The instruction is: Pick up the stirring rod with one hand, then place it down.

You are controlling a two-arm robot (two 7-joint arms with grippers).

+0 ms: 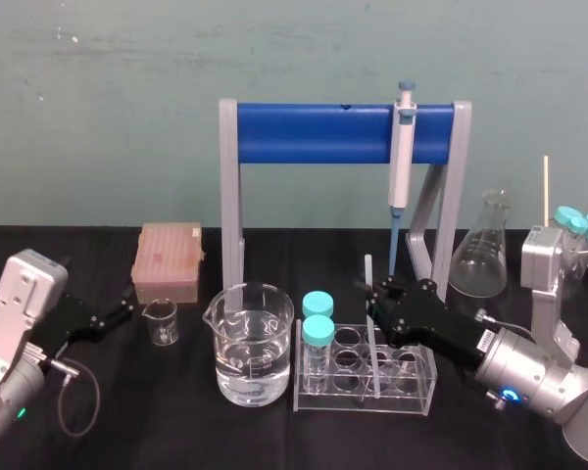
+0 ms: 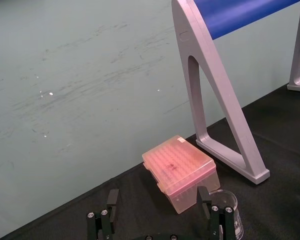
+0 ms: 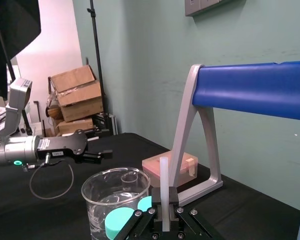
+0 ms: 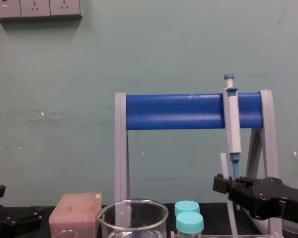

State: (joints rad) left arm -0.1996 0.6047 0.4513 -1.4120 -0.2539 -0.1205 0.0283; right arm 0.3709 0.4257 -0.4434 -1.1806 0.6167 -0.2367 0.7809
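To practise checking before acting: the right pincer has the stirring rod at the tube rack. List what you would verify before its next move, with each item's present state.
1. Grip: right pincer shut on the stirring rod: ok.
2. Rod upright: ok.
3. Rod's lower end above the tube rack: not ok, it reaches down into a well.
4. Neighbours: capped tubes apart from the rod, at the rack's left end: ok.
5. Gap to the hanging pipette behind: cannot tell.
6. Other arm: left pincer open, far left by the small beaker: ok.
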